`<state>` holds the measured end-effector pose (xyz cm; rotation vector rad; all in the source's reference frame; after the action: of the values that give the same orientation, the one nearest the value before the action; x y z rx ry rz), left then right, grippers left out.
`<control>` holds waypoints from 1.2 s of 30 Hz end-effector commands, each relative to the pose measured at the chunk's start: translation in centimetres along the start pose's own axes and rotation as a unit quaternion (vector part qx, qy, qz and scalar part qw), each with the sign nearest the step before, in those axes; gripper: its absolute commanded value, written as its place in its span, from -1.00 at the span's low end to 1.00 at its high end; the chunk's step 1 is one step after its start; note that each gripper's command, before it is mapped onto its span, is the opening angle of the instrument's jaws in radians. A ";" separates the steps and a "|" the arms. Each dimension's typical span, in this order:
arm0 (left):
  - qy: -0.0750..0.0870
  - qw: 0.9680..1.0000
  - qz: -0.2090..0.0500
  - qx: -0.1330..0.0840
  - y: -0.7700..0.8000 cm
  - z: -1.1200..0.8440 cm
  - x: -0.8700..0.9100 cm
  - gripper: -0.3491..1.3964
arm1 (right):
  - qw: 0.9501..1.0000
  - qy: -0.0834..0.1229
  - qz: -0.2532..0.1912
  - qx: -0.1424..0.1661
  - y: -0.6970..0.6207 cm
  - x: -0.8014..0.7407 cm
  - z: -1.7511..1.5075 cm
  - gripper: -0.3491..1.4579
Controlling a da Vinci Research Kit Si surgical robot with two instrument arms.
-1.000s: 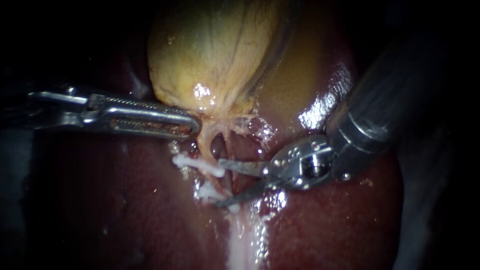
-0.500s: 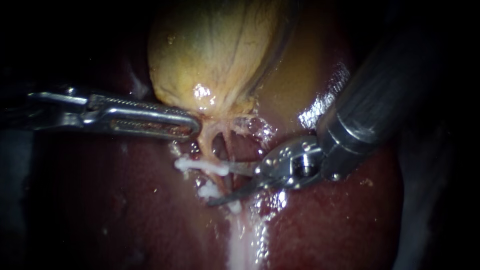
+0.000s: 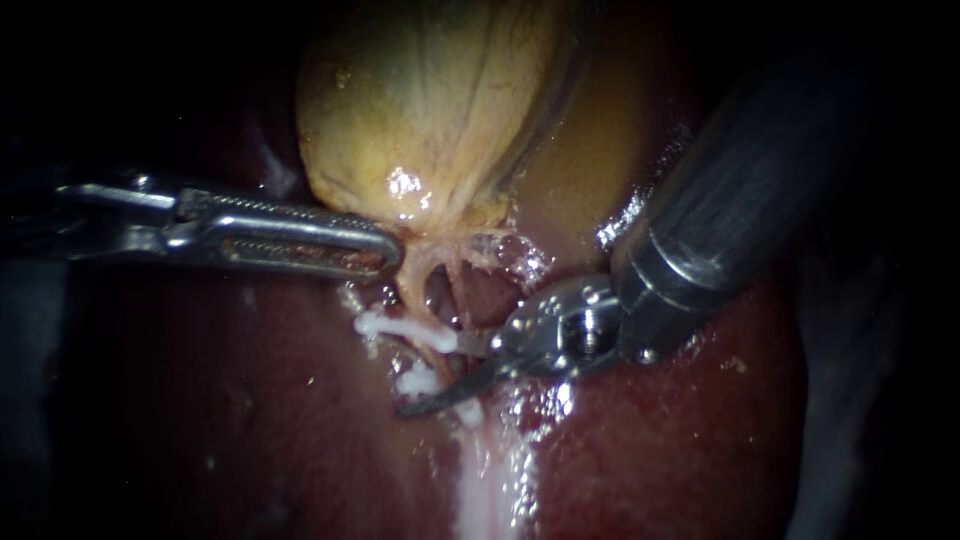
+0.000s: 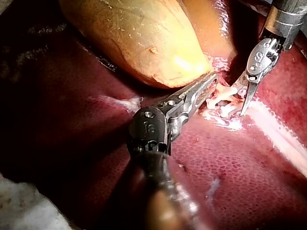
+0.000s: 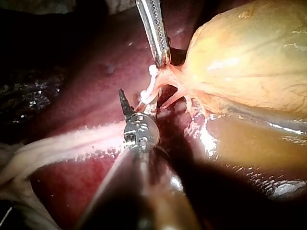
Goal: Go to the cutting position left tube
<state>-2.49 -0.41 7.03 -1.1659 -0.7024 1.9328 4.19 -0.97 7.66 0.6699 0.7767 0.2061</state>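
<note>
The left instrument [image 3: 391, 256] is clamped on the neck of the gallbladder [image 3: 430, 110], above the liver [image 3: 250, 420]. The right instrument [image 3: 432, 372] has its blades apart, reaching the left tube [image 3: 411, 292] beside its two white clips [image 3: 392, 327]. The approach looks nearly finished, but I cannot tell whether the blades sit exactly between the clips.

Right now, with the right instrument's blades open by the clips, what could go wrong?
1. The lower clip seems to sit between the open blades of the right instrument; closing here could hit it rather than the left tube.
2. The lower blade's tip lies close over the liver; pushing further might nick it.
</note>
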 end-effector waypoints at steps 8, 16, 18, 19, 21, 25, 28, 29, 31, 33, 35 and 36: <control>0.000 1.000 -0.001 0.001 -0.02 0.02 0.00 -1.00 | 0.999 0.030 0.012 0.028 0.04 0.05 0.09 0.47; 0.001 1.000 -0.001 0.002 -0.05 0.04 0.01 -1.00 | 0.997 0.056 0.032 0.047 0.12 0.06 0.14 0.45; 0.001 1.000 -0.001 0.002 -0.05 0.05 0.02 -1.00 | 0.997 0.059 0.033 0.049 0.16 0.05 0.15 0.45; 0.001 1.000 -0.001 0.002 -0.05 0.05 0.02 -1.00 | 0.996 0.061 0.034 0.049 0.18 0.04 0.17 0.45; 0.000 1.000 -0.001 0.001 -0.05 0.06 0.02 -1.00 | 0.996 0.062 0.038 0.051 0.21 0.02 0.19 0.45; 0.000 1.000 -0.001 0.001 -0.05 0.07 0.03 -1.00 | 0.996 0.065 0.039 0.050 0.25 0.00 0.24 0.45; 0.001 1.000 -0.002 0.002 -0.05 0.08 0.03 -1.00 | 0.996 0.065 0.039 0.054 0.26 0.01 0.28 0.45; 0.001 1.000 -0.002 0.002 -0.05 0.09 0.04 -1.00 | 0.995 0.066 0.041 0.054 0.26 0.01 0.30 0.45; 0.001 1.000 -0.002 0.002 -0.05 0.09 0.04 -1.00 | 0.995 0.069 0.042 0.060 0.26 0.01 0.31 0.43; 0.001 1.000 -0.002 0.002 -0.05 0.10 0.04 -1.00 | 0.995 0.069 0.042 0.063 0.26 0.01 0.32 0.41; 0.001 1.000 -0.002 0.002 -0.05 0.10 0.04 -1.00 | 0.994 0.070 0.044 0.065 0.26 0.02 0.33 0.41; 0.001 1.000 -0.002 0.002 -0.05 0.10 0.04 -1.00 | 0.994 0.070 0.044 0.065 0.26 0.02 0.33 0.41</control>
<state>-2.57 -0.36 7.10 -1.1627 -0.6992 1.9291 4.46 -0.92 7.98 0.8220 0.9043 0.2862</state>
